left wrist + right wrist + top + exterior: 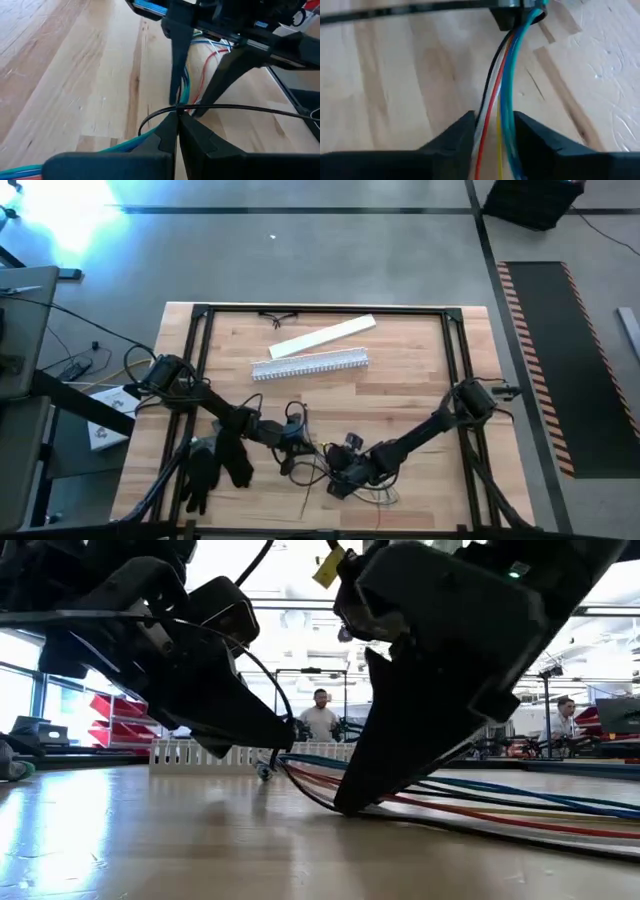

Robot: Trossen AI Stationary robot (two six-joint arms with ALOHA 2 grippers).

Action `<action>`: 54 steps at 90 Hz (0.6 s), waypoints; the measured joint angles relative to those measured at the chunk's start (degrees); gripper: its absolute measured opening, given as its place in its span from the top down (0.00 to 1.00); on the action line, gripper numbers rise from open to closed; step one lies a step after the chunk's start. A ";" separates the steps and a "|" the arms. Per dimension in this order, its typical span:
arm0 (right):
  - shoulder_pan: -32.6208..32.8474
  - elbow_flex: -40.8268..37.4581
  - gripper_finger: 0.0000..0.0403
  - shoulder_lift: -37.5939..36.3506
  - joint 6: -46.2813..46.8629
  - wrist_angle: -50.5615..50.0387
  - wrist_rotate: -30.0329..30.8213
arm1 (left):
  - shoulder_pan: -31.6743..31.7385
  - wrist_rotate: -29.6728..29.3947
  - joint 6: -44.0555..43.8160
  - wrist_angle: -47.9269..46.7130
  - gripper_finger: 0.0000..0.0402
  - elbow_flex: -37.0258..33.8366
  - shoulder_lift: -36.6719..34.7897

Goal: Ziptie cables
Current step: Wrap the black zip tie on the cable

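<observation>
No brand, label or writing can be read in any view. From above, both arms meet over the near middle of the wooden worktop (400, 395), the left gripper (290, 433) just beside the right gripper (340, 473), with the cables (368, 496) trailing out thinly at the near edge beside the right one. Farther back lie a white slotted channel (310, 365) and a flat white strip (322, 337), and a pair of black gloves (218, 463) rests by the left arm. That view is too distant to show colours or grips; the wrist views supply them. The right wrist view shows the cables (500, 95) as black, white, red, yellow, teal and blue strands running between the right gripper's (492, 131) jaws, which sit narrow around the bundle. The left wrist view shows the left gripper (176, 129) with jaws pressed together on a thin black ziptie (225, 107) looping across the cables (184, 92). The low view shows the room: the bundle (480, 805) fans along the worktop toward the right, the channel (200, 753) stands behind, and two people (320, 718) are far off.
</observation>
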 joint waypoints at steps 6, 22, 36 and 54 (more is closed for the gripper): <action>-0.45 0.00 0.93 0.00 -0.03 0.64 -0.82 | 0.00 -0.03 -0.01 0.13 1.00 0.00 0.00; -2.67 -0.07 0.98 0.17 -0.18 3.58 -1.64 | 0.00 -0.05 -0.60 0.34 1.00 0.00 0.00; -4.57 -0.11 0.99 0.29 -1.72 5.52 -1.33 | 0.00 -0.10 -0.81 0.17 1.00 -0.01 0.00; -4.91 -0.15 1.00 0.33 -3.74 7.56 -1.65 | 0.00 -0.06 -0.61 0.11 1.00 -0.02 0.00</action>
